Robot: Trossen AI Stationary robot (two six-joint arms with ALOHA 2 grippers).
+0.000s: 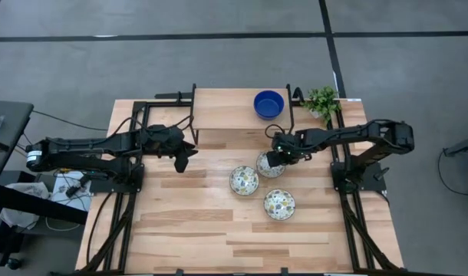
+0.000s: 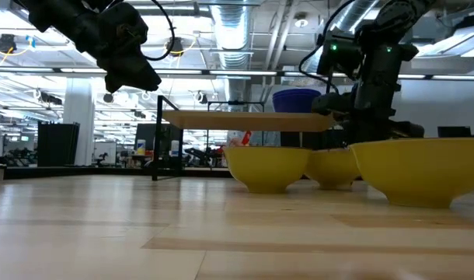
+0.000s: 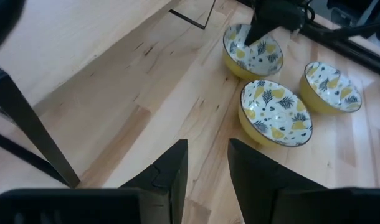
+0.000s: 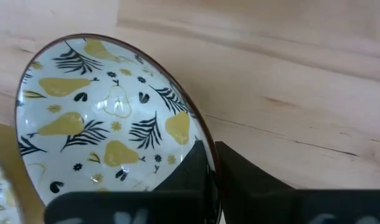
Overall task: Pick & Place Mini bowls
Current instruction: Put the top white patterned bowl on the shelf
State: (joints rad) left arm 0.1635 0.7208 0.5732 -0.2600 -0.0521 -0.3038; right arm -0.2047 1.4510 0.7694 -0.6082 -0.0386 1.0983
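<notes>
Wooden tabletop [image 1: 188,222] with a raised shelf [image 1: 234,119] at the back, open workshop behind it in the low view. So where you're at: the right gripper [image 1: 276,157] is down on the far patterned bowl [image 1: 270,164], and the right wrist view shows one finger inside the rim and the other outside, pinching the bowl wall. Looks clamped to me, though the low view seems to have the bowl sitting on the wood, so I'd call this the grasp step, lift not yet done.

The other two patterned bowls sit close by: the middle bowl [image 1: 244,180] is touching or nearly touching the gripped one, and the front bowl [image 1: 279,204] is a bit nearer the table's front edge. One blue bowl [image 1: 268,103] is already up on the shelf, next to the little plant [image 1: 321,101].

Your left gripper [image 1: 183,159] is hanging above the table well off to the left, fingers a little apart, holding nothing.

Next move, I reckon: lift straight up before travelling anywhere, since that neighbour bowl is close enough to get nudged. A rim pinch can tip too, so go gently. Presumably it goes toward the shelf, but I can't confirm the target.
</notes>
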